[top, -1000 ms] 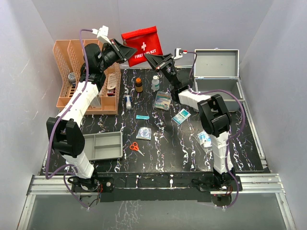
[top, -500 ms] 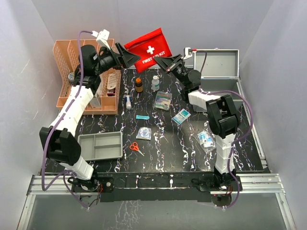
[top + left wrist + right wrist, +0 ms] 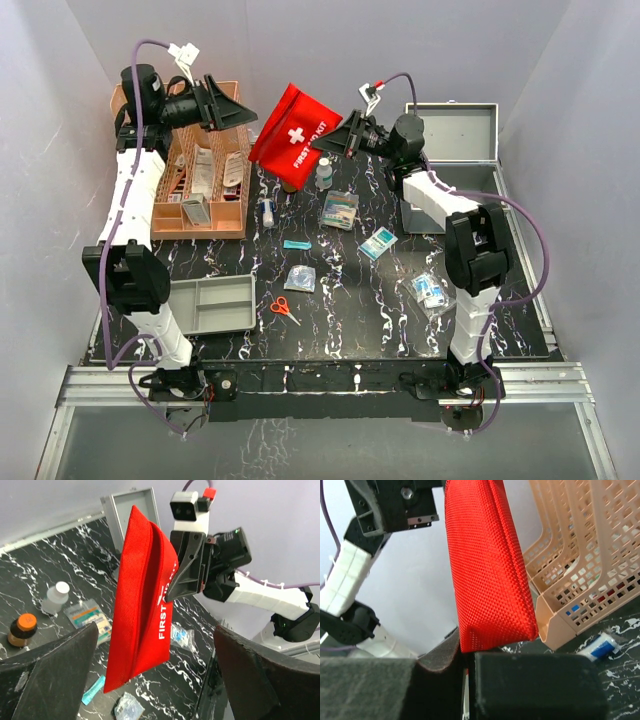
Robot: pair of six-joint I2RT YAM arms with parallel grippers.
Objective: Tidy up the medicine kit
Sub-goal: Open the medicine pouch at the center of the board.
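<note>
The red first-aid pouch point(image 3: 290, 135) hangs tilted in the air over the table's back. My right gripper point(image 3: 330, 143) is shut on the middle of its right edge. In the right wrist view the pouch point(image 3: 490, 565) rises from between the closed fingers of the right gripper point(image 3: 467, 665). My left gripper point(image 3: 225, 108) stands open to the left of the pouch, apart from it. The left wrist view shows the pouch point(image 3: 142, 605) dangling between the wide-spread fingers point(image 3: 45, 680) of the left gripper point(image 3: 155, 630) without touching them. The open grey metal case point(image 3: 450, 135) sits at the back right.
An orange rack point(image 3: 200, 170) with boxes stands at the back left. A grey divided tray point(image 3: 212, 303) lies front left. Red scissors point(image 3: 283, 306), a white bottle point(image 3: 324, 174), a teal strip point(image 3: 296, 244) and several packets point(image 3: 340, 210) are scattered mid-table.
My left gripper has opened, let go of the pouch and pulled back to the left. The pouch now swings down from the right gripper alone.
</note>
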